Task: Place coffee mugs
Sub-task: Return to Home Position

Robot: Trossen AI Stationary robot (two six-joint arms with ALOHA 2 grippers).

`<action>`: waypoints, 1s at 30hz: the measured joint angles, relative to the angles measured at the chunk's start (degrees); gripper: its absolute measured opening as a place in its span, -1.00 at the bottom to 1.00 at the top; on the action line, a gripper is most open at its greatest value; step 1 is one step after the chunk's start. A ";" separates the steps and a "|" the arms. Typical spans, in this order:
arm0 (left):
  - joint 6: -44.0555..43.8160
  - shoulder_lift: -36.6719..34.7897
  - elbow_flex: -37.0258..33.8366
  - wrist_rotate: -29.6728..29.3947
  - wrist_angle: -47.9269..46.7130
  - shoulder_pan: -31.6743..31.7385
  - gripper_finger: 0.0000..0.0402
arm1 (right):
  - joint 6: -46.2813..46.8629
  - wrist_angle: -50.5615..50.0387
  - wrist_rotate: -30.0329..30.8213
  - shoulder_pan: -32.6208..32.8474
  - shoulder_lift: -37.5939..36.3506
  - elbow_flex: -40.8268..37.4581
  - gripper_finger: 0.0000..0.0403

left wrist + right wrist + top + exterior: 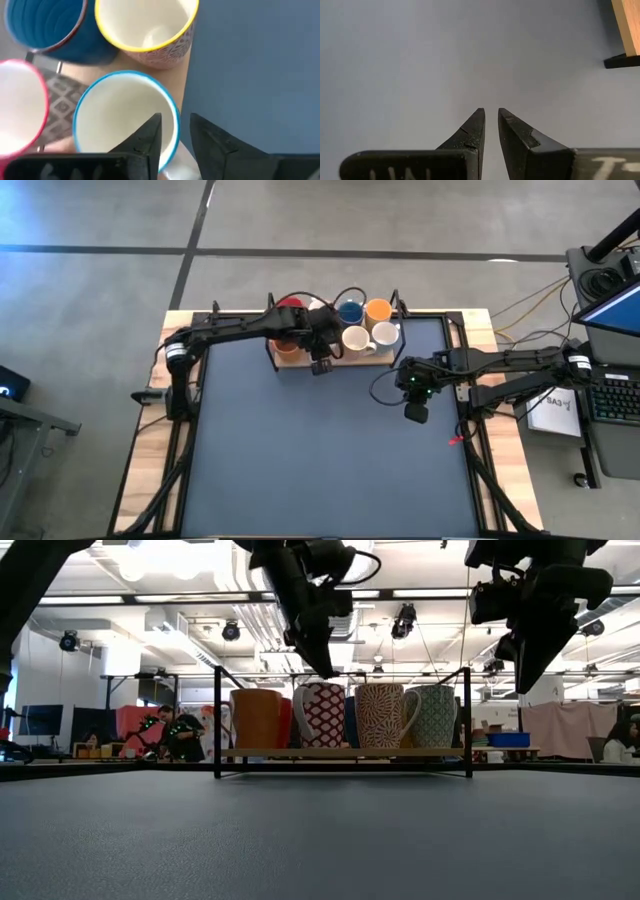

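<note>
Looking straight down, the left gripper (320, 363) hangs over the front edge of the wooden shelf (372, 358) at the table's far side, where the coffee mugs (356, 339) stand grouped. The right gripper (415, 412) waits over the dark mat (320, 470), near the shelf's right end.

From table height, a row of mugs shows along the shelf front. The left gripper's tips hover just above their rims, so the safe way home is to lift first and only then draw back.

Its wrist camera shows the jaws narrowly parted and empty, directly over a blue-rimmed mug (125, 115) beside a yellow-rimmed mug (145, 25). Any sideways move at this height risks clipping a rim.

The right wrist camera shows jaws almost together, holding nothing, over the mat.
</note>
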 joint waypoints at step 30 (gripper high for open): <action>-22.68 -61.02 -55.08 -6.33 26.19 -17.65 -0.70 | -3.17 44.28 -0.13 0.00 -20.32 -23.40 -0.79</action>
